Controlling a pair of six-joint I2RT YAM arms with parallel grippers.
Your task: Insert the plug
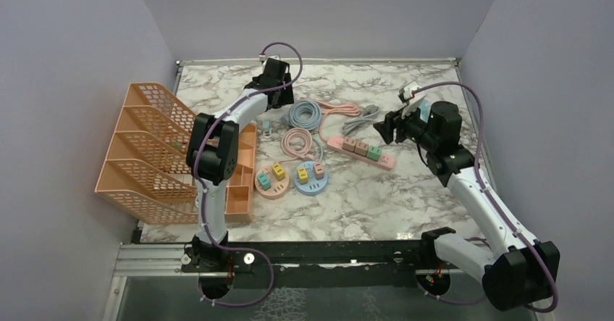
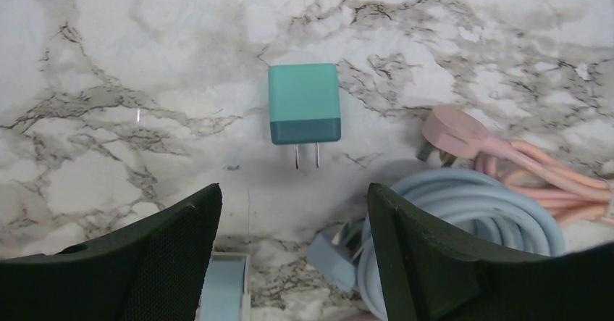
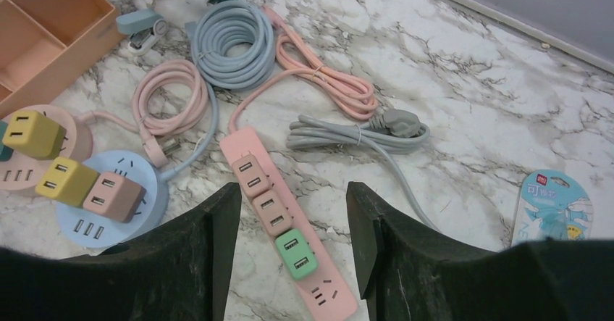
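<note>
While teal plug (image 2: pixel 304 103) lies flat | blue coil (image 2: pixel 463 212) beside | left fingers (image 2: pixel 145 263) spread | right fingers (image 3: pixel 181 263) spread over pink strip (image 3: pixel 289 227)

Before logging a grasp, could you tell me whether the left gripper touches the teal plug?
Apart. The left wrist view shows bare marble between the teal plug and the open left gripper.
</note>
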